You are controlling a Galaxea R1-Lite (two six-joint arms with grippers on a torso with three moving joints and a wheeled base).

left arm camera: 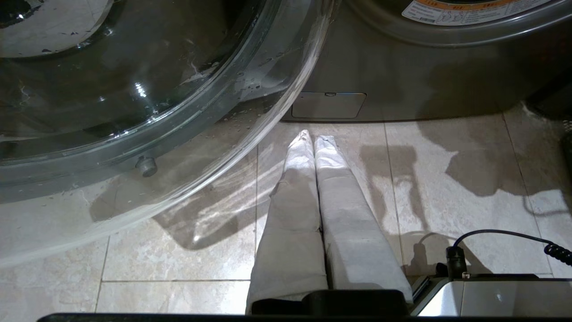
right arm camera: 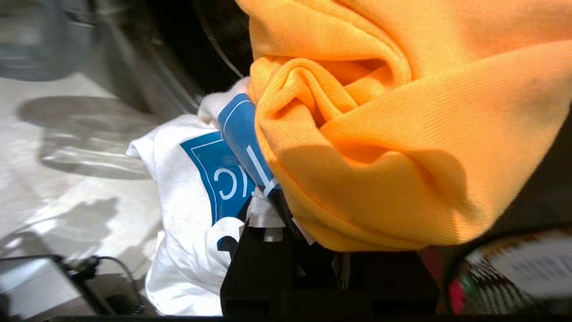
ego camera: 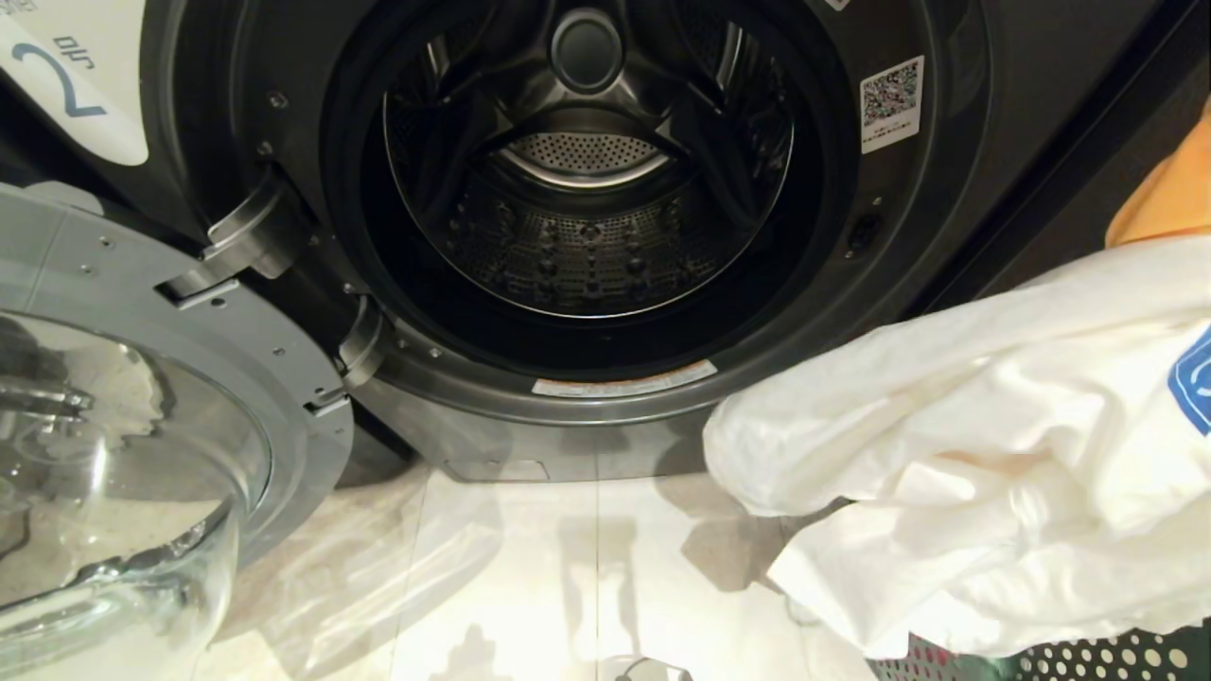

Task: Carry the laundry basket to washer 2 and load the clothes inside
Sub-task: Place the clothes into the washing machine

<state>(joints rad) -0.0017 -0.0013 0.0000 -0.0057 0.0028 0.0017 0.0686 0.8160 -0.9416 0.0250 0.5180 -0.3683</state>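
Washer 2 (ego camera: 946,236) fills the head view, with its blue "2" label (ego camera: 66,80) at top left and its drum (ego camera: 587,236) open and bare. A white garment with a blue print (ego camera: 993,454) hangs at the right, in front of and below the drum mouth, and a yellow-orange garment (ego camera: 1168,189) shows above it. In the right wrist view my right gripper (right arm camera: 286,210) is shut on these clothes, white (right arm camera: 187,201) and orange (right arm camera: 380,134), which hide its fingertips. The laundry basket's perforated rim (ego camera: 1088,659) shows at bottom right. My left gripper (left arm camera: 313,138) is shut and holds nothing, low over the floor.
The washer's round glass door (ego camera: 142,426) stands swung open at the left, and its bowl (left arm camera: 134,89) hangs just beside my left gripper. Pale floor tiles (ego camera: 530,586) lie before the washer. A coiled black cable (left arm camera: 554,250) runs by the left wrist.
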